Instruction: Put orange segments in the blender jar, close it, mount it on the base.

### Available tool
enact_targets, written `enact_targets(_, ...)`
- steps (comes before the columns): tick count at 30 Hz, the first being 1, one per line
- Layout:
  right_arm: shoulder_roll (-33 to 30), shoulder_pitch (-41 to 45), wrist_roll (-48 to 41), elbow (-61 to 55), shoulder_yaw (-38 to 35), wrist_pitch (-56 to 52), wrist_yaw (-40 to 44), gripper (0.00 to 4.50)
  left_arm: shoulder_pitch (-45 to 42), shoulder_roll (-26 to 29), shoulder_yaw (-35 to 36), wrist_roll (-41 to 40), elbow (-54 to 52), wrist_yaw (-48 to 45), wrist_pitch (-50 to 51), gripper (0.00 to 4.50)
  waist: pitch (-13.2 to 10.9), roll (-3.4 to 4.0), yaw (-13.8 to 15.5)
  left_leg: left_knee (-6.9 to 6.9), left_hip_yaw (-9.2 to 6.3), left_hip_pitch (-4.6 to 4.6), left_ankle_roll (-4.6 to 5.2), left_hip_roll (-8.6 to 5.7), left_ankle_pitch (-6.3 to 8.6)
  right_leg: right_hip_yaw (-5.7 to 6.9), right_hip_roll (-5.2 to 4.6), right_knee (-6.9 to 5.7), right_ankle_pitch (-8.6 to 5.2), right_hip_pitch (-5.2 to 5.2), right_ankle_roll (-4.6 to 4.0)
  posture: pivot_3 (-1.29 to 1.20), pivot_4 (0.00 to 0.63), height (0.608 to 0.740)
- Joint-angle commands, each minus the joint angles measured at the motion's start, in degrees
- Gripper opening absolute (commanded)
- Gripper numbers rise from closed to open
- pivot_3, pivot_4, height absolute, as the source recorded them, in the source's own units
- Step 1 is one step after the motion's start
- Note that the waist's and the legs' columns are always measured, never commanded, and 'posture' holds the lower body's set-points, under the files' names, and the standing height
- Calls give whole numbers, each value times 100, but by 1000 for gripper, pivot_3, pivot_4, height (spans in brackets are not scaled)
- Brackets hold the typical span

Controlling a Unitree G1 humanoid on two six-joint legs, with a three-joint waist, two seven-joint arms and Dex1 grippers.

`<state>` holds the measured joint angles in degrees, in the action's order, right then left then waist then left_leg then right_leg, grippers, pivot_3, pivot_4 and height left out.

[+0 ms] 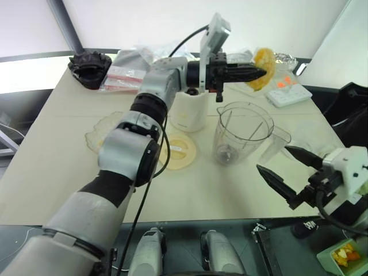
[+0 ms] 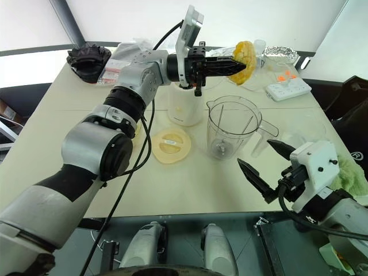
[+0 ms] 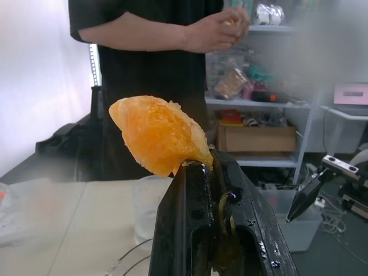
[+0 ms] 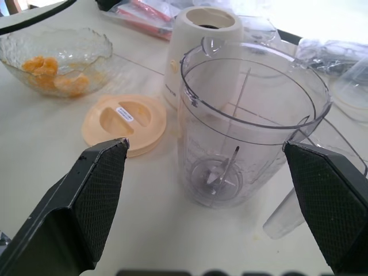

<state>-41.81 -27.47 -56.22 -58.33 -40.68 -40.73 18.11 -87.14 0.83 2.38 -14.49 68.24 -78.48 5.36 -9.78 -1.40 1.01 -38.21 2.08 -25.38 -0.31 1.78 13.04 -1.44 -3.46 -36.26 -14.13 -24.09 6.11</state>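
My left gripper (image 1: 257, 73) reaches level across the table, shut on one glossy orange segment (image 1: 264, 60), which hangs in the air above and just beyond the far rim of the blender jar (image 1: 241, 132). The clear jar stands upright and lidless, its blade visible at the bottom (image 4: 221, 178). The cream-white base (image 1: 188, 112) stands right behind it on the left, and the flat cream lid (image 1: 177, 150) lies in front of the base. More orange segments (image 4: 54, 75) lie in a glass bowl (image 4: 86, 43). My right gripper (image 1: 273, 158) hovers open near the jar's handle side, holding nothing.
A black object (image 1: 89, 66) and plastic packets (image 1: 123, 77) lie at the back left. A white power strip (image 1: 290, 95) and foil (image 1: 284, 57) sit at the back right. A green box of fruit (image 1: 345, 256) is low on the right. A person (image 3: 161, 46) stands beyond the table.
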Motion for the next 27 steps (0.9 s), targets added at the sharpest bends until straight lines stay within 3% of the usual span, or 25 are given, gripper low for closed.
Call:
enact_targets(1,-113,-1010,-244,-167,-282,1157,-409,4500,329,-496,-497,601,218,91,-383,611,10,14,104,2,-2,-3,0,-1,0,2,-2,13,0,2,0,0,150,740)
enact_targets(3,-251,-1507,-251,-167,-237,1686,-566,4500,421,-587,-577,744,257,56,-505,1362,8,13,114,2,2,2,7,-4,5,0,-6,28,-1,17,1,0,150,740)
enact_targets(9,-600,-3049,-72,-167,-116,3257,-924,4500,575,-821,-659,1065,423,119,-719,4456,6,10,114,-6,12,1,8,-5,5,-6,-11,26,1,10,0,0,150,740)
enact_targets(17,-997,-4419,389,-167,217,4835,-1474,4500,470,-956,-470,1100,472,425,-843,4456,6,11,117,-6,7,0,7,-4,6,-1,-11,33,0,13,-1,0,150,740)
enact_targets(27,-1364,-4940,439,-167,93,5385,-1932,4500,260,-846,-12,863,420,493,-688,4456,4,8,119,-6,7,-3,7,-5,6,0,-11,39,0,11,-2,0,150,740)
